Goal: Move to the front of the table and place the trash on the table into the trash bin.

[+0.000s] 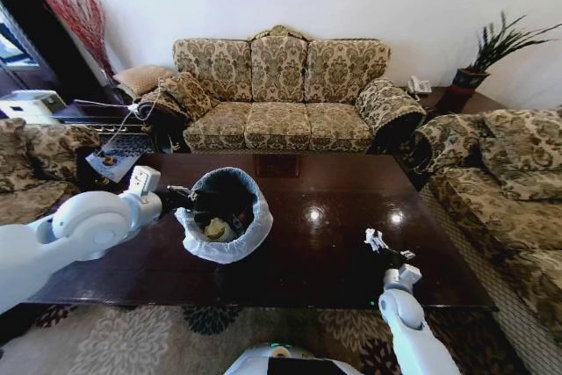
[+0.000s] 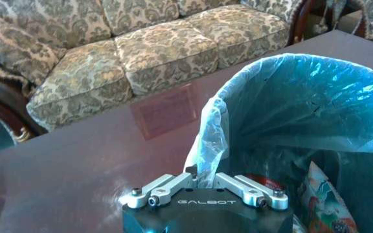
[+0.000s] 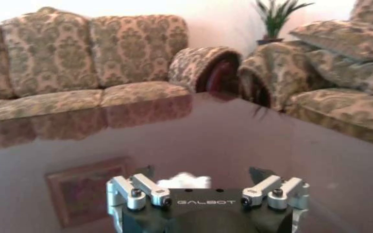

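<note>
Partly hidden, left tool (image 2: 204, 180) pinching trash bin (image 1: 223, 216) liner

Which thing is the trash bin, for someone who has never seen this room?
Find the big dark glossy table facing the patterned sofa. On its left part stands a round black trash bin; its whitish plastic bag liner folded over the rim sets it apart.

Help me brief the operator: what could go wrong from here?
The left claw pinches only the thin liner of the trash bin; it could tear or slip off. The crumpled wrapper at the right claw is well apart from the bin; it might drop onto the table in transit.
</note>
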You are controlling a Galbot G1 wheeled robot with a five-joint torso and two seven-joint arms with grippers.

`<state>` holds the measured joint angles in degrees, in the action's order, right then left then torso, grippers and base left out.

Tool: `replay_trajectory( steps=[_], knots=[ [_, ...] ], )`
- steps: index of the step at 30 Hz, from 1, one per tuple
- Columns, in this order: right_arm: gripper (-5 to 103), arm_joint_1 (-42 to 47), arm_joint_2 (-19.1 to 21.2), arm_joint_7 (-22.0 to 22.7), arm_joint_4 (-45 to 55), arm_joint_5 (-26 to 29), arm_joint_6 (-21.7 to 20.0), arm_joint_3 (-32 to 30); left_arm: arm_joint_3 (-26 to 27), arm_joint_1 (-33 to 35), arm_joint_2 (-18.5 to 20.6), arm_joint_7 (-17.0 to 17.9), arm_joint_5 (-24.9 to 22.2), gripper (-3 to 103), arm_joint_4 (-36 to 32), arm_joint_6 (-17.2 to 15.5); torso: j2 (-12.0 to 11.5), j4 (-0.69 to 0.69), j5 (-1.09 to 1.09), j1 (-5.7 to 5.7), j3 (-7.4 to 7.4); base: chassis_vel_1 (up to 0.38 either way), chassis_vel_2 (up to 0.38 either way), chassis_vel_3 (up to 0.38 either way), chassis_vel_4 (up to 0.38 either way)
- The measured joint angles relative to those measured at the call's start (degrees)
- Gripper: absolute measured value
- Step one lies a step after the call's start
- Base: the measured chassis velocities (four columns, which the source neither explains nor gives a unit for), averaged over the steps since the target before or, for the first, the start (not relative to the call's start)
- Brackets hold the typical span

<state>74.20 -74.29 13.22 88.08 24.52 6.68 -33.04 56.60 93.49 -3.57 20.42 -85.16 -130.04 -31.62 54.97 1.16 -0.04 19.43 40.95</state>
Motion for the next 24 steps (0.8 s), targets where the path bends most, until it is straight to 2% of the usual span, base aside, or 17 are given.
replay_trajectory(
  steps=[3, 4, 6, 7, 10, 11, 12, 14, 15, 16, 17, 19, 22, 23, 24],
  knots=[
    [80, -0.7, -0.1, -0.8, -0.5, 0.0, -0.8, 0.6, 0.0, 0.1, -0.3, 0.0, 0.0, 0, 0.0, 0.0, 0.0, 0.03, 0.01, 0.0, 0.0, 0.038, 0.034, -0.003, -0.003],
    [80, -0.7, -0.1, -0.8, -0.5, 0.0, -0.8, 0.6, 0.0, 0.1, -0.3, 0.0, 0.0, 0, 0.0, 0.0, 0.0, 0.03, 0.01, 0.0, 0.0, 0.043, 0.058, -0.004, 0.004],
    [70, -1.1, -0.1, -0.3, -1.4, 0.4, -1.3, 0.9, 0.0, 0.2, -0.5, -0.1, 0.0, 0, 0.0, 0.1, 0.0, 0.01, 0.02, 0.0, 0.0, 0.0, 0.0, 0.0, 0.0],
    [70, -1.1, -0.1, -0.3, -1.4, 0.4, -1.3, 0.9, 0.0, 0.2, -0.5, -0.1, 0.0, 0, 0.0, 0.1, 0.0, 0.01, 0.02, 0.0, 0.0, 0.0, 0.0, 0.0, 0.0],
    [53, -1.3, -0.3, 0.1, -2.2, 0.9, -1.4, 1.1, 0.0, 0.5, -0.7, -0.1, 0.4, 0, 0.1, 0.4, 0.0, -0.02, 0.1, 0.0, 0.0, 0.0, 0.0, 0.0, 0.0],
    [53, -1.3, -0.3, 0.1, -2.2, 0.9, -1.4, 1.1, 0.0, 0.5, -0.7, -0.1, 0.4, 0, 0.1, 0.4, 0.0, -0.02, 0.1, 0.0, 0.0, 0.0, 0.0, 0.0, 0.0],
    [47, -1.3, -0.5, 0.2, -2.2, 1.0, -1.4, 1.1, 0.0, 0.7, -0.8, -0.1, 0.7, 0, 0.1, 0.7, 0.0, -0.02, 0.06, 0.0, 0.0, 0.0, 0.0, 0.0, 0.0],
    [47, -1.2, -0.6, 0.3, -2.2, 1.1, -1.4, 1.1, 0.0, 0.8, -0.8, -0.1, 0.8, 0, 0.2, 0.8, 0.0, -0.02, 0.04, 0.0, 0.0, 0.0, 0.0, 0.0, 0.0],
    [37, -1.1, -0.7, 0.3, -2.0, 1.3, -1.6, 1.1, 0.0, 0.8, -0.9, -0.1, 0.9, 0, 0.2, 0.9, 0.0, -0.01, 0.03, 0.0, 0.0, 0.0, 0.0, 0.0, 0.0],
    [37, -1.1, -0.8, 0.3, -1.9, 1.3, -1.7, 1.2, 0.0, 0.9, -0.9, -0.1, 0.9, 0, 0.2, 0.9, 0.0, 0.0, 0.02, 0.0, 0.0, 0.0, 0.0, 0.0, 0.0],
    [26, -1.1, -1.0, 0.3, -1.6, 1.3, -1.8, 1.3, 0.0, 0.9, -1.0, -0.1, 0.9, 0, 0.2, 1.0, 0.0, 0.01, 0.01, 0.0, 0.0, 0.0, 0.0, 0.0, 0.0],
    [26, -1.0, -1.2, 0.4, -1.4, 1.4, -1.8, 1.4, 0.0, 0.9, -1.0, -0.1, 0.9, 0, 0.2, 1.0, 0.0, 0.01, 0.02, 0.0, 0.0, 0.0, 0.0, 0.0, 0.0],
    [10, -0.7, -1.8, 0.7, -0.1, 1.4, -2.1, 1.7, 0.0, 0.9, -1.0, -0.2, 1.0, 0, -0.1, 1.0, 0.0, 0.0, 0.06, 0.0, 0.0, 0.0, 0.0, 0.0, 0.0],
    [10, -0.7, -1.8, 0.7, -0.1, 1.4, -2.1, 1.7, 0.0, 0.9, -1.0, -0.2, 1.0, 0, -0.1, 1.0, 0.0, 0.0, 0.06, 0.0, 0.0, 0.0, 0.0, 0.0, 0.0],
    [5, -0.3, -2.0, 0.9, 1.0, 1.3, -1.9, 1.9, 0.0, 0.9, -1.0, -0.2, 1.0, 0, -0.1, 1.0, 0.0, -0.01, 0.07, 0.0, 0.0, 0.0, 0.0, 0.0, 0.0]
  ],
)
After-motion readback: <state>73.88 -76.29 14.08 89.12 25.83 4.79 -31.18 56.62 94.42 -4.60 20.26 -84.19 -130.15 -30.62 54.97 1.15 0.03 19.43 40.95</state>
